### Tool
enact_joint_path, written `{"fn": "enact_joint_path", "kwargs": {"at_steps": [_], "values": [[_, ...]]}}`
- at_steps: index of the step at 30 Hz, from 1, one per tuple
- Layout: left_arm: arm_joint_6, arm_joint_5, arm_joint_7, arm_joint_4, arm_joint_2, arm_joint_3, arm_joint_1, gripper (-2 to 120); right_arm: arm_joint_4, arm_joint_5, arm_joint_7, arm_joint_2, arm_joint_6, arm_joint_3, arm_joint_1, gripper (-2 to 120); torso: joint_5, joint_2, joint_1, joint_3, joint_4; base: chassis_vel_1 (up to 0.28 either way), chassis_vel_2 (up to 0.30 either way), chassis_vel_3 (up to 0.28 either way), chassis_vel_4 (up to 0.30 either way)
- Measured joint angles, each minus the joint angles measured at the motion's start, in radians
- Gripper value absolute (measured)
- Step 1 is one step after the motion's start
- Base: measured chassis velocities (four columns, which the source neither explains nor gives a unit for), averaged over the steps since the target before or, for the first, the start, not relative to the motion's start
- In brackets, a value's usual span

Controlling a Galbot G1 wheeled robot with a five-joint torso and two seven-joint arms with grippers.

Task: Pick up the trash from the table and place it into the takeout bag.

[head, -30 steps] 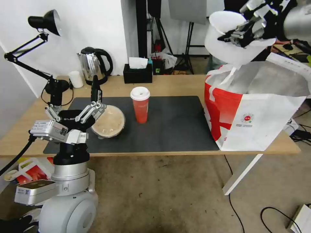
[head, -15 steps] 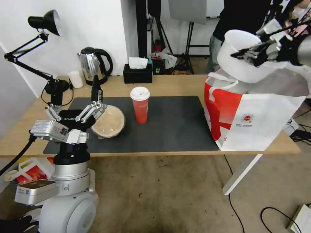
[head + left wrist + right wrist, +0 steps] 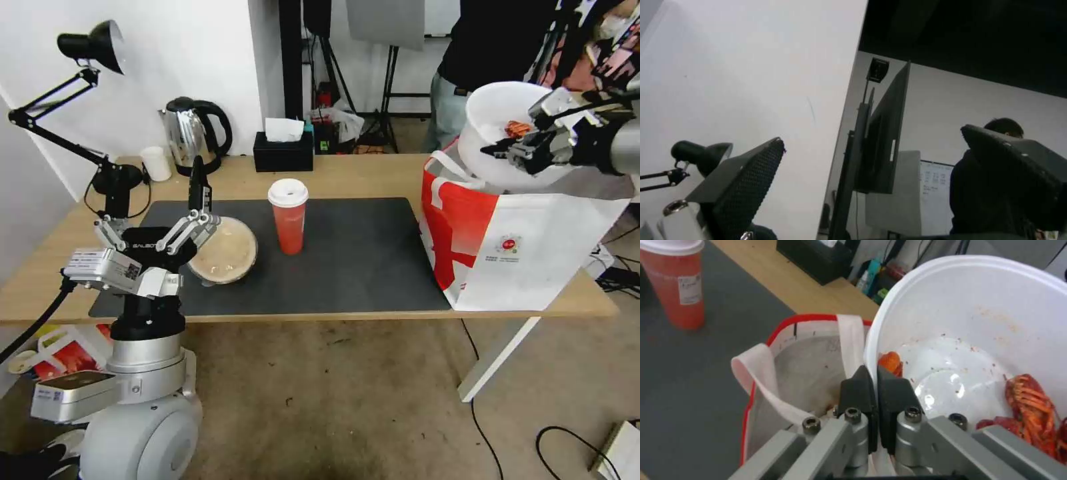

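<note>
Over the table, I am gripping the bowl rim with my right gripper above the bag, my left gripper spread beside the beige bowl.

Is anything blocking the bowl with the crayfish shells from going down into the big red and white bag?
Nothing visible blocks it. The right gripper pinches the white bowl of red crayfish shells by its rim, right above the open red-and-white takeout bag. One white handle stands close beside the bowl.

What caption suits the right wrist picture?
Right pincer clamps the white bowl rim, crayfish shells inside, above the open takeout bag.
</note>
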Motion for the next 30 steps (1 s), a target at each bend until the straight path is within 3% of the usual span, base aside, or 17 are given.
{"fn": "enact_joint_path", "kwargs": {"at_steps": [12, 30], "values": [[0.0, 0.002, 0.0, 0.0, -0.003, 0.006, 0.003, 100, 0.046, -0.01, 0.001, -0.046, 0.016, 0.026, -0.071, 0, 0.0, 0.0, 0.0, 0.0, -0.0003, 0.0, 0.0, 0.0, 0.0], [0.001, 0.007, 0.001, 0.004, -0.009, 0.015, -0.012, 100, 0.083, 0.037, 0.015, -0.032, 0.016, 0.061, -0.081, 0, 0.0, 0.0, 0.0, 0.0, -0.0001, 0.0, 0.0, 0.0, 0.0]]}}
